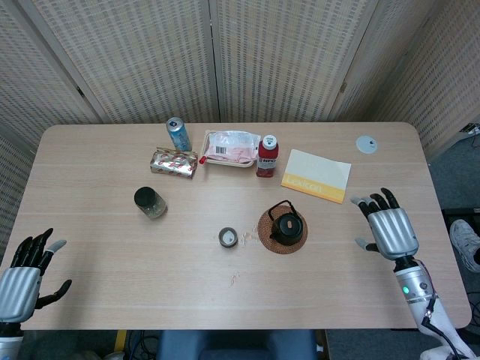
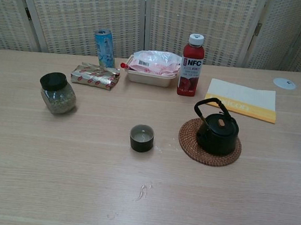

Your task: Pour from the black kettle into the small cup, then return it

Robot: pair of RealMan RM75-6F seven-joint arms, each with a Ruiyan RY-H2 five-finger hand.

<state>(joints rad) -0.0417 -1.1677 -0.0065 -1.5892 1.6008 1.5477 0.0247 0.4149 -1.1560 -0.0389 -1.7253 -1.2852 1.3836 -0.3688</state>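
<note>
The black kettle [image 1: 286, 225] [image 2: 218, 132] stands upright on a round woven coaster [image 1: 269, 234] [image 2: 191, 145] near the table's middle, with nothing touching it. The small dark cup [image 1: 229, 238] [image 2: 141, 138] sits just left of the coaster, with a pale liquid inside. My right hand [image 1: 388, 229] hovers open over the table's right side, well clear of the kettle; the chest view does not show it. My left hand [image 1: 22, 277] is open at the front left corner, fingers spread and holding nothing.
Along the back stand a blue can [image 1: 178, 134], a foil packet [image 1: 174, 162], a food tray [image 1: 232, 146] and a red NFC bottle [image 1: 267, 156]. A yellow-edged booklet [image 1: 316, 175] lies behind the kettle. A lidded jar [image 1: 150, 202] stands left; a white disc [image 1: 366, 144] far right.
</note>
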